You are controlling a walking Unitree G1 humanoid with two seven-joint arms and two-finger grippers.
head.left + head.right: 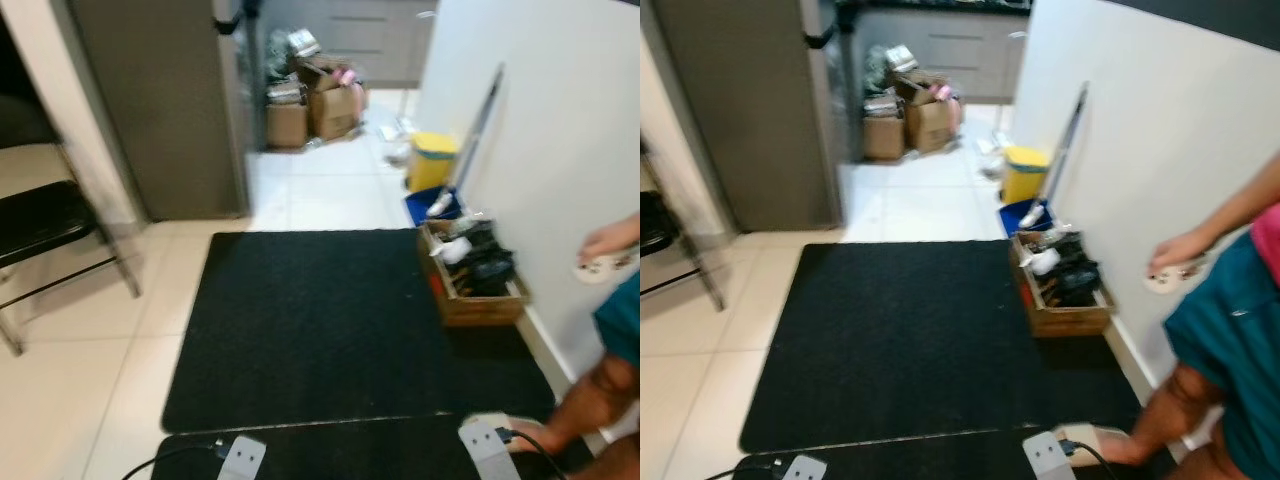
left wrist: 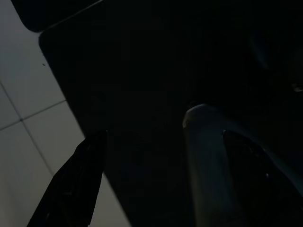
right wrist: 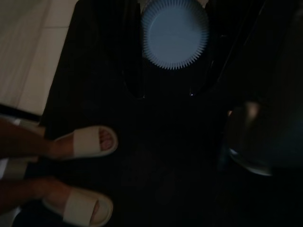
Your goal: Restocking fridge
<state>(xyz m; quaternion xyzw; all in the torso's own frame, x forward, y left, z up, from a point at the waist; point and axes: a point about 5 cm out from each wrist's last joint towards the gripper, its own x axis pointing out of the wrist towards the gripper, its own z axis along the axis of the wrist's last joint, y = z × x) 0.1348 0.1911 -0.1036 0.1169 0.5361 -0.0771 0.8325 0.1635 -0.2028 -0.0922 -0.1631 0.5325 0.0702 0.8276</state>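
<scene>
2 black fingers of my right gripper [image 3: 166, 92] clamp a round white ridged plastic lid [image 3: 174, 33]; left gripper's opening I cannot tell.

Brushed grey metal on the fridge [image 1: 160, 100], dully matt. Just in front of the fridge, pale glossy floor tiles [image 1: 70, 380] with thin grout lines. Further out from the fridge, a black mat [image 1: 330, 320] of rough, matt pile. Right of the mat, a bare wooden crate [image 1: 480, 300]. Beyond the fridge, creased brown cardboard boxes [image 1: 310, 110]. Ridged plastic on the lid [image 3: 175, 33]. Smooth pale plastic slippers [image 3: 87, 142] on the mat.
</scene>
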